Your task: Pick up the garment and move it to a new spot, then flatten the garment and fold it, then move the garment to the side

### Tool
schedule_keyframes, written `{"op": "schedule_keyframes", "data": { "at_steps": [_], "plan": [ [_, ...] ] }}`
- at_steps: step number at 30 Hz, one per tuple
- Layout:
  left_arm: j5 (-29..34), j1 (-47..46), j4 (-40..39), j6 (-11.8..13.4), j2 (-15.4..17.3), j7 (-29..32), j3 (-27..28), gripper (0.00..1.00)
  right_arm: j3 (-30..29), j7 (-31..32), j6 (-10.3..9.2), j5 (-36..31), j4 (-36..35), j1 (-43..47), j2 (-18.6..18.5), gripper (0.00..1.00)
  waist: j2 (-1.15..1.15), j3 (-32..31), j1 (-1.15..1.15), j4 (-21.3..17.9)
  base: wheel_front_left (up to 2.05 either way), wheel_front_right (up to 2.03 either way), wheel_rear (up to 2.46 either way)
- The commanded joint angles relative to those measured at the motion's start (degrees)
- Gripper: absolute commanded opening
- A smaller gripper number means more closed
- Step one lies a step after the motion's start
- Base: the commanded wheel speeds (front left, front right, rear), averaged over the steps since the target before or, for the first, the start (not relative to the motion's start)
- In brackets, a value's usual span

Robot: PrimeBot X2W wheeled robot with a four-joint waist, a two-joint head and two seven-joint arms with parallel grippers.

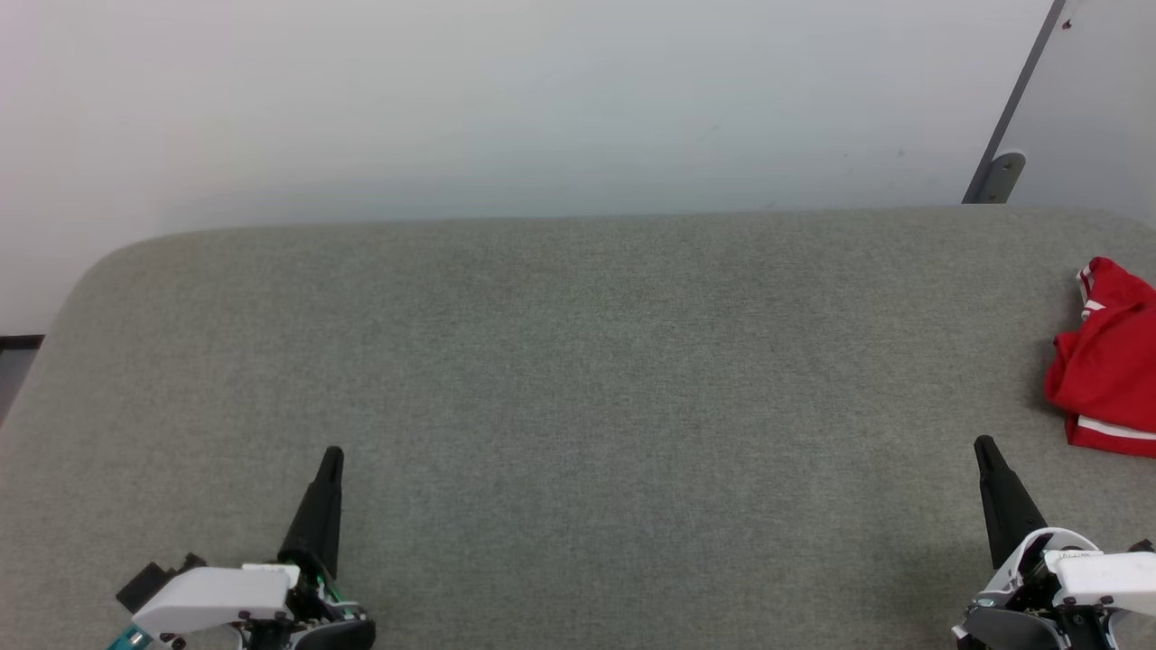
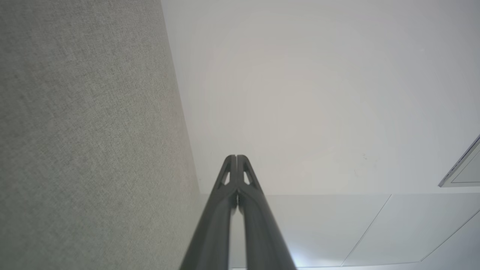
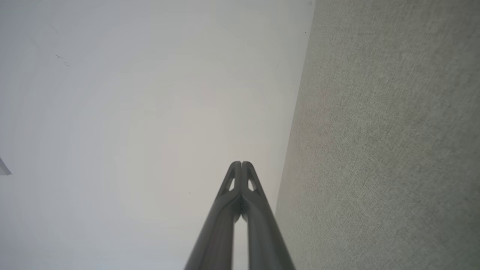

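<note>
Garment (image 1: 1104, 361): red cloth with white striped trim, folded into a compact bundle, not spread flat. It lies at the far right of my head view, partly cut off by the picture's edge.
Surface (image 1: 578, 379): grey woven fabric top with rounded far corners. It carries the garment on its right end.
My left gripper (image 1: 331, 456): at the lower left of the head view, dark fingers pressed together to a single point, nothing between them. It is well apart from the garment.
My right gripper (image 1: 983, 445): at the lower right of the head view, fingers likewise together and empty. The garment lies near it, further away and to the right, not touching it.
Height of my grippers: both tips are above the fabric, not touching it.
Left wrist view: my joined fingers, with grey fabric along that view's left side.
Right wrist view: my joined fingers, with grey fabric along that view's right side.
Wall (image 1: 542, 108): plain and pale, behind the surface.
Bracket (image 1: 1001, 173): small grey metal piece at the foot of a slanted dark strip, upper right.
</note>
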Motion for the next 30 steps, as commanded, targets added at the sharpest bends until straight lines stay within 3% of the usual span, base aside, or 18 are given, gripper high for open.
{"op": "schedule_keyframes", "data": {
  "at_steps": [1, 30],
  "plan": [
    [-0.2, -0.6, 0.1, -0.2, 0.1, 0.1, 0.1, 0.0, 0.1, 0.1, -0.08, 0.2, -0.1, -0.1, 0.2, 0.0, 0.0, 0.0, 0.0, 0.0, 0.0, 0.0, 0.0],
    [-0.2, -0.6, 0.0, -0.2, 0.1, 0.1, 0.1, 0.0, 0.1, 0.1, -0.08, 0.3, -0.1, -0.1, 0.2, 0.0, 0.0, 0.0, 0.0, 0.0, 0.0, 0.0, 0.0]
  ]
}}
